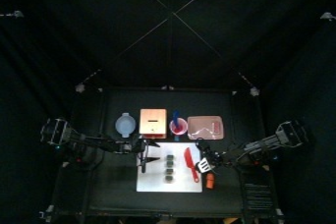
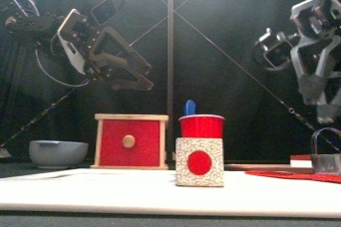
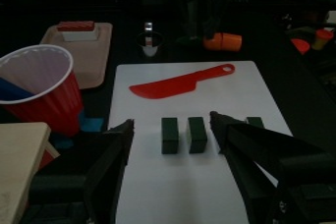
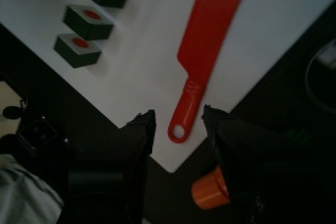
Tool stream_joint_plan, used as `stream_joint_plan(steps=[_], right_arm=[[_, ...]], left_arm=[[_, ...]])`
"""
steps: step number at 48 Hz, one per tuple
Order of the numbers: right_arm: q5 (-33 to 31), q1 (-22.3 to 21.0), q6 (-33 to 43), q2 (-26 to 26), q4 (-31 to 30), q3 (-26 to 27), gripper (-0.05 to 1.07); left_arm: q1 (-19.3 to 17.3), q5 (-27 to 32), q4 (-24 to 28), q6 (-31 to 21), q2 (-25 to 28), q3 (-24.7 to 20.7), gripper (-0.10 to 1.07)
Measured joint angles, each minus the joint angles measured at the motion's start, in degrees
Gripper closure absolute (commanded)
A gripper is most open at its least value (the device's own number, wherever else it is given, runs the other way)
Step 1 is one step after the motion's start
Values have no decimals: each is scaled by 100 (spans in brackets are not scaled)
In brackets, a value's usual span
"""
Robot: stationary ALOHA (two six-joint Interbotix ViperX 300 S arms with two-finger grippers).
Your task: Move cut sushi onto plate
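Item: sushi transfer, opening stage, none yet moved by the look of it. Cut sushi (image 3: 180, 136): small dark green-black chunks in a row on the white cutting board (image 3: 197, 189); the right wrist view shows two with pale rims and red centres (image 4: 89, 17). All lie on the board, none on the plate. Plate (image 1: 205, 126): pale pink squarish dish beyond the board on the right arm's side, apart from it, with a red-topped white block on it. Red knife (image 4: 210, 41): flat on the board beside the sushi row, handle end at the board's edge. Left gripper (image 3: 175, 135): well above the board's left side, fingers (image 3: 116, 147) spread wide, off to the side of the chunks, not around any; nothing held. Right gripper (image 4: 182, 132): over the knife's handle end at the board's edge, fingers (image 4: 141, 128) released and well apart, empty; whether they touch the handle cannot be told. Other contents: red cup (image 2: 198, 125) with a blue stick, wooden block with red face (image 2: 131, 139), grey bowl (image 2: 58, 152), small orange piece (image 4: 207, 191) off the board. Step in hand, as judged: left gripper hovering high and to the side of the chunks. Next move calls for lowering to the chunks, closing gently on one chunk without nudging its neighbour, lifting clear and carrying it across to the plate.
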State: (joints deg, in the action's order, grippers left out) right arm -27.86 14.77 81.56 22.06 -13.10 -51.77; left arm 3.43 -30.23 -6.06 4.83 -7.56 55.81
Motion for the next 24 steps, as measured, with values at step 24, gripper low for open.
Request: stream_joint_plan(steps=[24], right_arm=[[-1468,-1151,-4852,536,1389,483,24]], left_arm=[[-255,237,-360,0,-272,26,2]])
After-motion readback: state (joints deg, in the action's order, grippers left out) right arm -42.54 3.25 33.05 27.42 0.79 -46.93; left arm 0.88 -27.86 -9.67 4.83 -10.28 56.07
